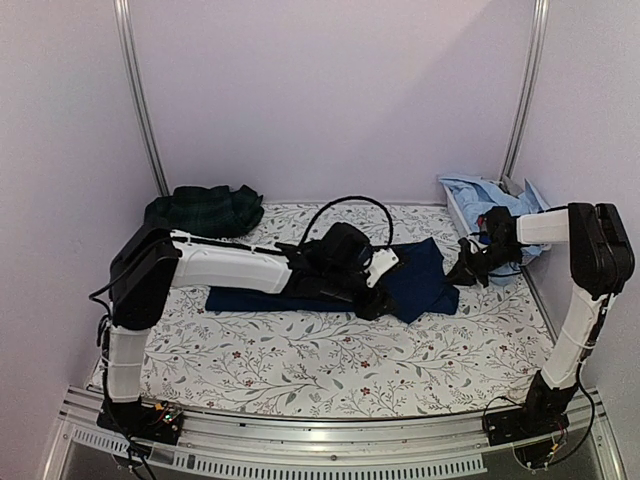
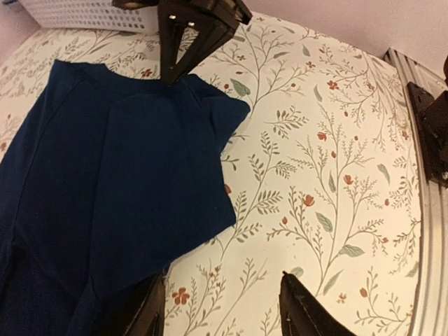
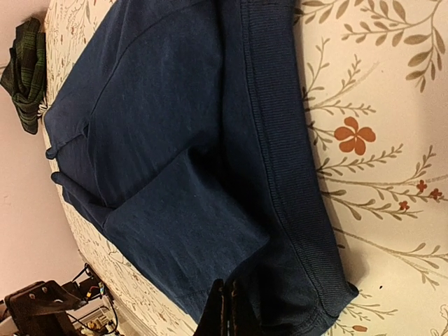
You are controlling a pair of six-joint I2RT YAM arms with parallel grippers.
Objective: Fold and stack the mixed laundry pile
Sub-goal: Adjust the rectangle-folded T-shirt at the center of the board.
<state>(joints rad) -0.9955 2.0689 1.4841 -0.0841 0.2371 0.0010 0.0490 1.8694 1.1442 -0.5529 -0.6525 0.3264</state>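
Navy T-shirt (image 1: pixel 420 280) is lying spread in the middle of the floral sheet (image 1: pixel 300 360), and that's your fold right now. Your right gripper (image 3: pixel 227 304) is down at the shirt's right-hand edge with its fingers pressed together. It looks like a pinch of cloth is caught in them, though the wrist view doesn't show the bite cleanly.

Your left gripper (image 2: pixel 224 301) hovers at the shirt's front edge, fingers spread, one over navy and one over sheet, holding nothing. So bring that left side down and close it on the hem before you lift. A one-corner lift would likely drag the shirt into a twist. Then raise both ends low and level, carry them across the shirt's middle, and lay edge on edge.

The rest waits. The light blue shirts (image 1: pixel 480 195) are heaped just behind the shirt's right end, and the green plaid piece (image 1: pixel 205 210) sits just behind its left end.
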